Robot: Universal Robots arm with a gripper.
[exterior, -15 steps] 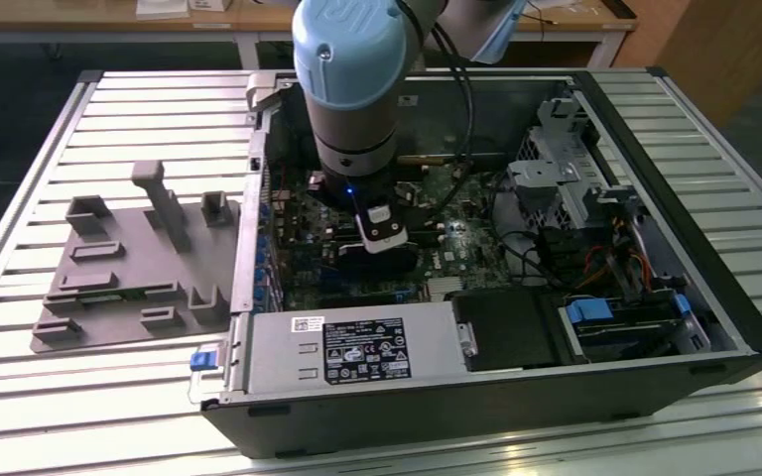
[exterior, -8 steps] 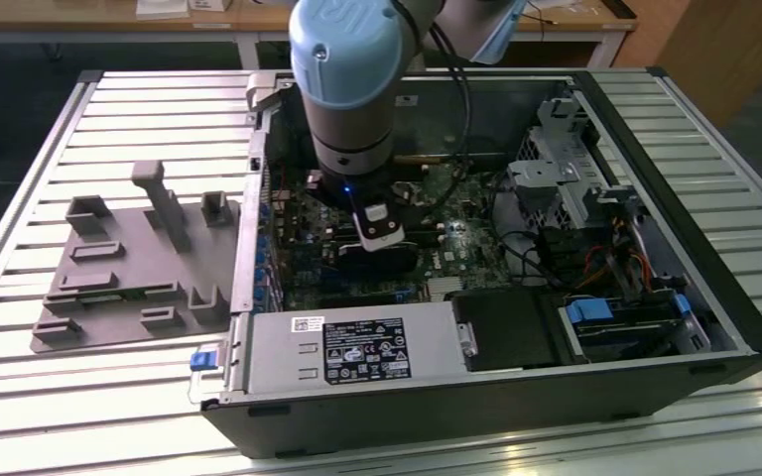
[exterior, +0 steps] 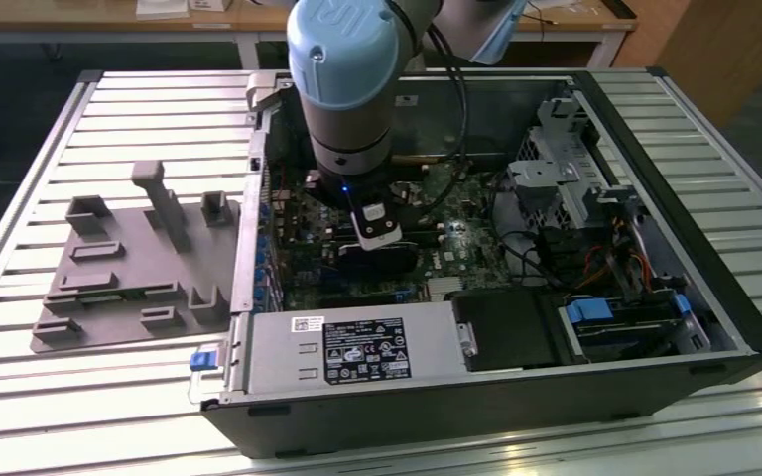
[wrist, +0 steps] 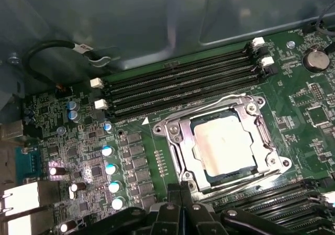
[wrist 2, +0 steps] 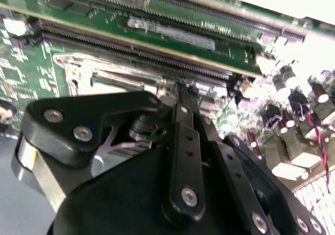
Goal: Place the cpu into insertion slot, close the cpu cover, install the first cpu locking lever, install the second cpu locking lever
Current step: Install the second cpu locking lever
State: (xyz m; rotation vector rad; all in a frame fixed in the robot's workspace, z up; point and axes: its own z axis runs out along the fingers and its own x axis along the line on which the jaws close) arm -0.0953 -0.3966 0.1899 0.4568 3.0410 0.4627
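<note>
The gripper [wrist: 180,196] — fingers pressed together, holding nothing — is hovering over the green board's [wrist: 309,109] slot [wrist: 222,141], cpu [wrist: 224,143] lying under the cover [wrist: 175,141].

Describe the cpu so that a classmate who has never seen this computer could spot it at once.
In the first wrist view, find the green circuit board inside the open computer case. Between its banks of long black memory slots sits a silver metal frame; the cpu is the pale, flat, silver-grey square inside it, the board's only plain metal plate.

Arm [exterior: 350,89]: pale blue joint cap, grey cylindrical body, black cable alongside, blue light near the wrist, white block below. Tool [wrist 2: 178,96]: matte black linkage bars, silver screw heads.
</note>
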